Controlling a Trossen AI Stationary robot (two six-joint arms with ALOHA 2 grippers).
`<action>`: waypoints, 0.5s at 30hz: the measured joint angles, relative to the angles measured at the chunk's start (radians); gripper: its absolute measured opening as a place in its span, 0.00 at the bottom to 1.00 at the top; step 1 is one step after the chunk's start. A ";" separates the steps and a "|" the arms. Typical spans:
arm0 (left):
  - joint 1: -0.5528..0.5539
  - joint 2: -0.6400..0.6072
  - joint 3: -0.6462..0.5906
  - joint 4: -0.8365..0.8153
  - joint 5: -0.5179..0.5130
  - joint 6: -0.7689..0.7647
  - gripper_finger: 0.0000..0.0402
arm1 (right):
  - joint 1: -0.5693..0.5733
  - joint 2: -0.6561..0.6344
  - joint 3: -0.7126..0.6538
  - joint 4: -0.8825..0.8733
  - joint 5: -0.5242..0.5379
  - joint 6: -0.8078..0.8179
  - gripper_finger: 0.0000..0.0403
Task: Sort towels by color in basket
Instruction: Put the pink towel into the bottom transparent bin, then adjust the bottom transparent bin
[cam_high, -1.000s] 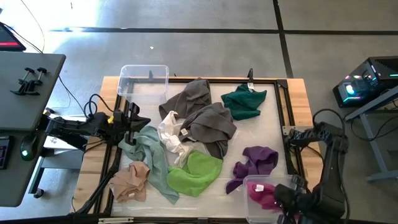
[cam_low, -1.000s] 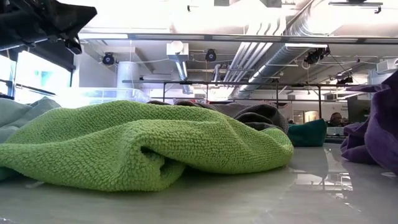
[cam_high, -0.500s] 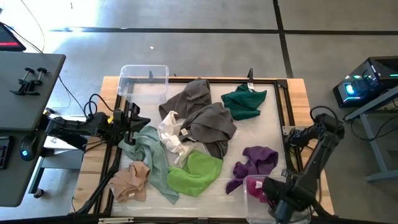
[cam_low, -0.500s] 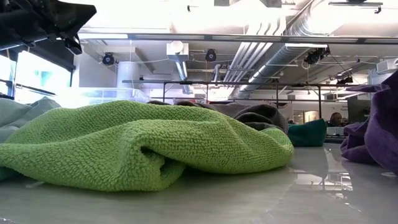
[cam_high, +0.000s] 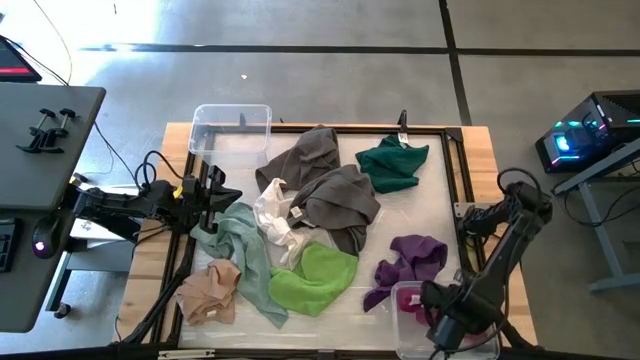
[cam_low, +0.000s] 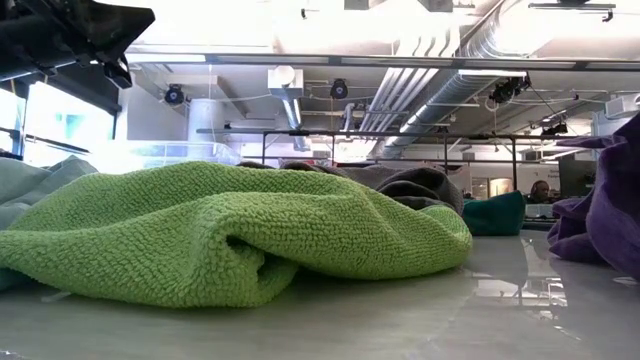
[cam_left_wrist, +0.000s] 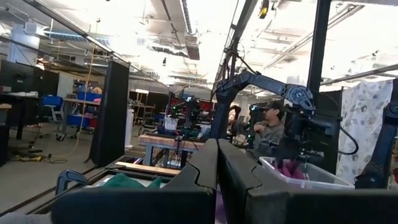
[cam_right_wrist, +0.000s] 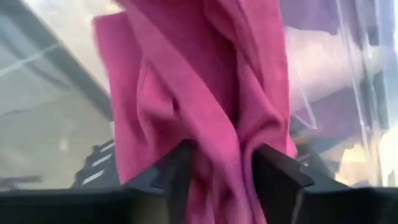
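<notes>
Towels lie loose on the table: two grey (cam_high: 315, 150) (cam_high: 340, 200), dark teal (cam_high: 392, 162), white (cam_high: 272, 215), pale mint (cam_high: 245, 250), peach (cam_high: 210, 290), lime green (cam_high: 315, 278) and purple (cam_high: 410, 260). A magenta towel (cam_high: 410, 305) is bunched in the clear basket (cam_high: 400, 340) at the near right. My right gripper (cam_high: 440, 325) points down over that basket, open, with the magenta towel (cam_right_wrist: 205, 93) between its fingers. My left gripper (cam_high: 215, 192) waits shut at the table's left edge, touching nothing. My right gripper has a bunched fold of the magenta towel (cam_right_wrist: 217, 143) between its two parted fingers (cam_right_wrist: 177, 171), several layers thick. The fingers come from above, pointing down. The towel hangs below them into the clear basket; where its lower end rests cannot be told.
A second clear basket (cam_high: 230, 125) stands at the table's far left corner. A black frame (cam_high: 455, 180) runs around the work area. The lime green towel (cam_low: 230, 235) fills the low view's foreground.
My right gripper has come down over the near-right basket, carrying the magenta towel with it. The arm's elbow has moved slightly toward the far side and left.
</notes>
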 joint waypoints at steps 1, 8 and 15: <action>0.000 0.000 0.000 0.000 0.000 -0.004 0.00 | 0.000 0.000 0.015 0.001 0.000 0.000 0.42; 0.000 0.000 0.000 0.003 0.000 -0.005 0.00 | -0.009 0.000 0.149 -0.011 0.001 0.000 0.48; 0.000 0.000 0.000 0.015 0.000 -0.001 0.00 | -0.031 0.000 0.339 -0.082 -0.009 0.078 0.47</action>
